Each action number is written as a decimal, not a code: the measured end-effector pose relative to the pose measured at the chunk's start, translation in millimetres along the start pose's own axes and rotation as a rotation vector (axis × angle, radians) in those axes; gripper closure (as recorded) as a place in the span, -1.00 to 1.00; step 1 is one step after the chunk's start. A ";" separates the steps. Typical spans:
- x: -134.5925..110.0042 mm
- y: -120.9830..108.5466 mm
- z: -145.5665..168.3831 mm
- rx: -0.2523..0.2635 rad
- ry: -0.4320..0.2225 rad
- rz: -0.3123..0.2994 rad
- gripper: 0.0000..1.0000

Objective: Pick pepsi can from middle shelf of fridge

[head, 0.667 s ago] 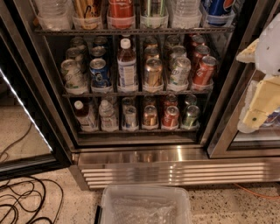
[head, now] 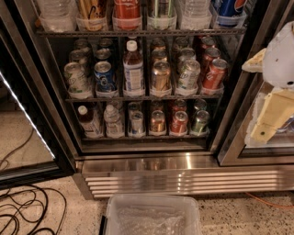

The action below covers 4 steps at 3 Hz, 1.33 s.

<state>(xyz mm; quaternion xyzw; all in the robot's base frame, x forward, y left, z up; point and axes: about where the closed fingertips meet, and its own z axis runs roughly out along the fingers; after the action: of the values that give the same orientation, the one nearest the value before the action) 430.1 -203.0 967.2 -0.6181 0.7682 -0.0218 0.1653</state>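
The fridge (head: 151, 160) stands open in front of me, with a steel frame and a dark interior. The middle shelf (head: 142, 97) holds rows of cans and one tall white-capped bottle (head: 133, 69). The blue pepsi can (head: 104, 75) stands at the front of the second lane from the left, between a pale silver-green can (head: 76, 78) and the bottle. My gripper (head: 268, 114), white and cream, hangs at the right edge of the view, in front of the right door frame. It is well to the right of the pepsi can and apart from it.
Gold, silver-green and orange-red cans (head: 213, 73) fill the lanes to the right of the bottle. A lower rack (head: 142, 136) holds short cans and small bottles. Another blue can (head: 229, 7) stands on the top shelf. A clear plastic bin (head: 154, 215) and black cables (head: 23, 211) lie on the floor.
My gripper has shifted slightly downward at the right edge. The cans and shelves have not moved.
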 end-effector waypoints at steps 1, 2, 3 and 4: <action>-23.8 33.2 22.9 -0.028 -0.107 -0.038 -1.00; -58.1 72.7 50.8 -0.031 -0.246 -0.035 -1.00; -87.9 107.5 77.7 -0.015 -0.366 0.026 -1.00; -116.1 121.8 94.1 0.019 -0.487 0.063 -1.00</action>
<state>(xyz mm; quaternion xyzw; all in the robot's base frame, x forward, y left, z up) 362.8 -47.1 875.7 -0.5791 0.7246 0.1256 0.3520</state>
